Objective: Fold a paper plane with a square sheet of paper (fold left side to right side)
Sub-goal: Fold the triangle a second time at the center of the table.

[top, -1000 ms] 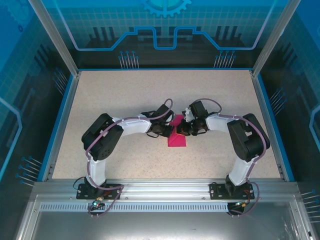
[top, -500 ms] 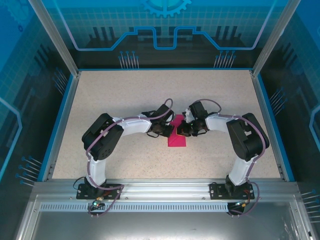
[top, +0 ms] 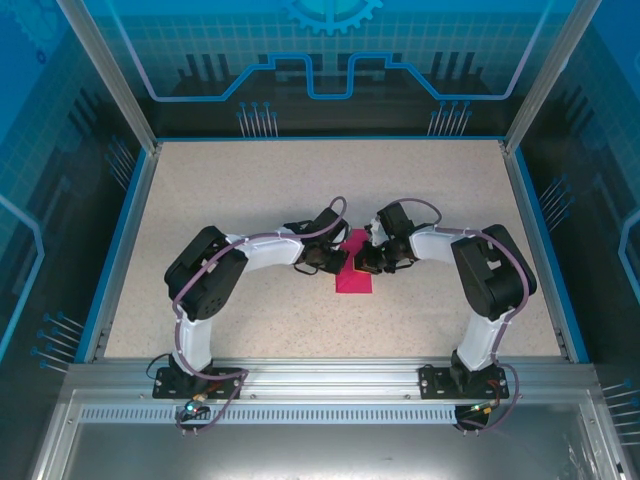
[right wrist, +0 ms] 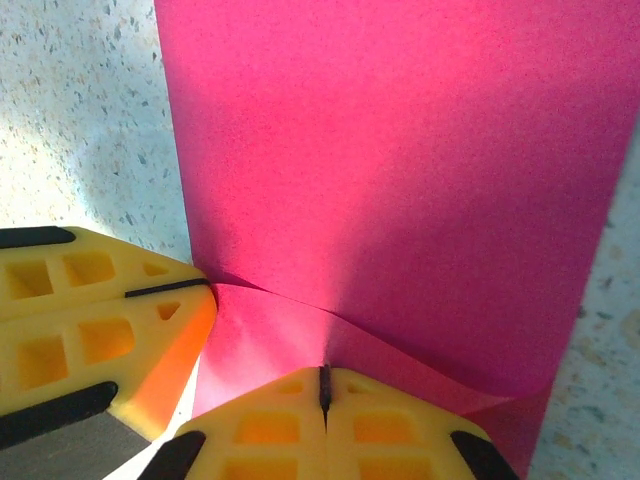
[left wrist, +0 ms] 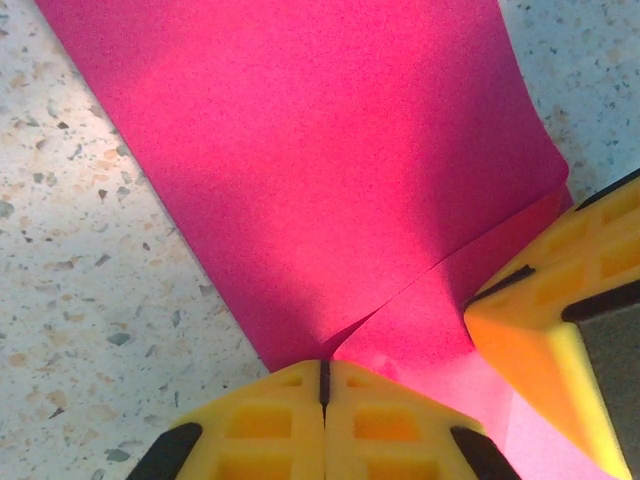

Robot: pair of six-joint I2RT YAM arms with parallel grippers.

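Magenta paper [top: 354, 283] being touched from two sides at mid-table

From the near edge of the speckled table [top: 250, 190], both arms are reaching inward and meeting over the paper, which is lying folded into a narrow strip with its nearer part resting flat. Just past that, the left gripper [left wrist: 323, 372] is clamping its yellow fingers together on the edge of the upper layer, the paper puckering toward their seam. The right gripper [right wrist: 324, 378] is resting shut on the paper's face from the opposite side, just beside it. Between them the upper layer is lifting in a shallow curve off the layer beneath. A little pink is showing beyond the grippers.
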